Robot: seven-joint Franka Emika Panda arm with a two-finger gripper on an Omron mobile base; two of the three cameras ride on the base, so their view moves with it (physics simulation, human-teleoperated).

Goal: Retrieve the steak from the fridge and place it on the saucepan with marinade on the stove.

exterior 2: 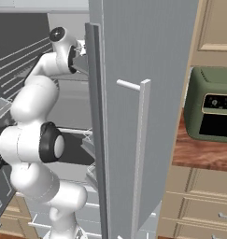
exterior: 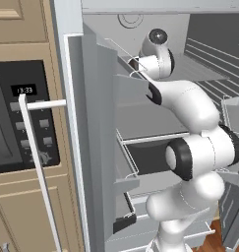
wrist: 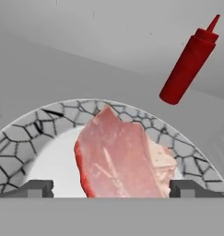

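The steak (wrist: pixel 122 156), a flat red-pink slab with pale marbling, lies on a round white plate (wrist: pixel 21 143) with a cracked grey rim on a grey shelf inside the fridge (exterior: pixel 140 118). My gripper (wrist: pixel 111 189) is open and hovers close over the steak's near edge. One of its dark fingertips (wrist: pixel 37 188) stands to the left of the meat and the other to the right, neither touching it. In both base views my arm reaches up into the upper fridge compartment between the opened doors. The saucepan with marinade and the stove are out of view.
A red sauce bottle (wrist: pixel 189 60) stands upright behind and to the right of the plate. The left fridge door (exterior: pixel 96 138) and the right fridge door (exterior 2: pixel 133 93) flank the arm closely. A black microwave (exterior: pixel 17 118) sits to the left. A green toaster oven (exterior 2: pixel 210 105) sits on a wooden counter (exterior 2: pixel 199 154).
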